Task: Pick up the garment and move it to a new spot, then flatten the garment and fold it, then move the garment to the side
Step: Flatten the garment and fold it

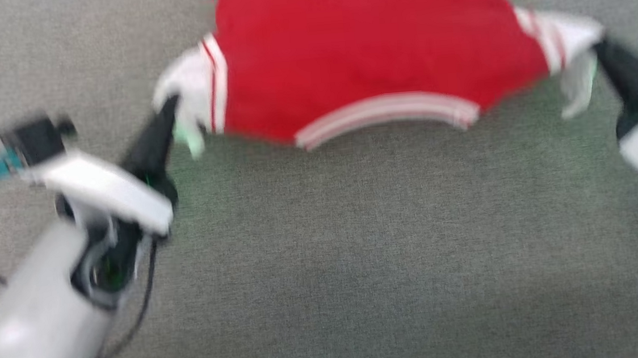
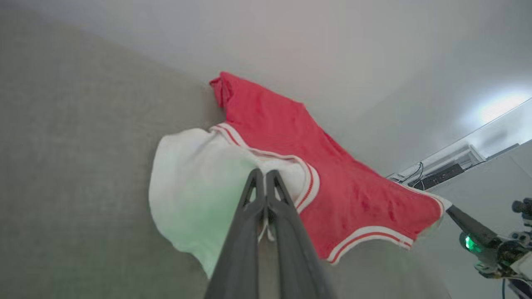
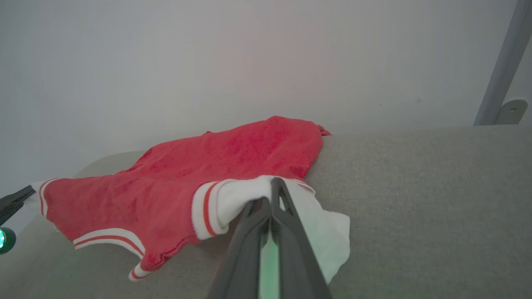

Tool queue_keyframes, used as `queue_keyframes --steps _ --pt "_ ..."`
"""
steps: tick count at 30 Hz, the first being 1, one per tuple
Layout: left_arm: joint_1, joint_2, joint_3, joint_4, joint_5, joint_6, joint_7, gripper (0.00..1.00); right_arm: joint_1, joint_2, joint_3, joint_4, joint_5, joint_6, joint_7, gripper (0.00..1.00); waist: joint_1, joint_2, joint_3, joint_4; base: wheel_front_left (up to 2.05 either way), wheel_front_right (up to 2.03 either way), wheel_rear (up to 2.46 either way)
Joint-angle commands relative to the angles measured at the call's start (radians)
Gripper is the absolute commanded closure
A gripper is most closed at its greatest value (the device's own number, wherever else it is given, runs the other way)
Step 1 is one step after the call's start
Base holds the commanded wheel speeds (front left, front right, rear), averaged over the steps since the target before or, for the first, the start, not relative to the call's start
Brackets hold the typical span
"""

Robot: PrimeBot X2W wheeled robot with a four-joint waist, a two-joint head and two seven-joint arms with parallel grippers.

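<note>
Nearest the camera, the robot's pale left forearm (image 1: 30,338) rises from the lower left over a grey cloth surface (image 1: 359,255). The head view is blurred. Just beyond, the left gripper (image 1: 170,112) is clenched on the white left-hand sleeve (image 1: 189,87) of the garment (image 1: 365,44), and the right gripper (image 1: 600,50) is clamped on the opposite white sleeve (image 1: 566,34). Each wrist view shows its two dark fingers pressed together with white fabric between them. The red T-shirt is stretched between the two grips, with its striped neckline (image 1: 385,111) toward the robot. The red body lies on the grey surface and runs away toward the far edge, with a plain pale wall (image 3: 208,62) behind it. The step in hand looks like the first one, carrying the shirt to a new spot (though it could equally be the start of flattening). The next move likely calls for both arms to travel together with even tension, then lower the sleeves so the cloth settles without wrinkles.
</note>
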Motion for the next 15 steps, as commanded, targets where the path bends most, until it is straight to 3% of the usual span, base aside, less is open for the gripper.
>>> queue_keyframes --steps 1,7,15 --pt "0.051 0.02 -0.011 -0.021 -0.001 -0.004 -0.009 1.0 0.052 -0.016 -0.004 -0.038 0.011 0.0 0.019 1.0 0.0 -0.0001 -0.013 0.001 0.0 0.0 0.0" --pt "0.229 0.087 -0.085 -0.095 0.04 -0.004 -0.036 1.0 0.296 -0.119 -0.048 -0.22 0.024 0.0 0.129 1.0 0.0 -0.0001 -0.035 0.012 0.0 0.0 0.0" --pt "0.357 0.16 -0.147 -0.199 0.082 -0.003 -0.039 1.0 0.577 -0.189 -0.147 -0.451 0.019 0.0 0.291 1.0 0.0 -0.0001 -0.056 0.023 0.0 0.0 0.0"
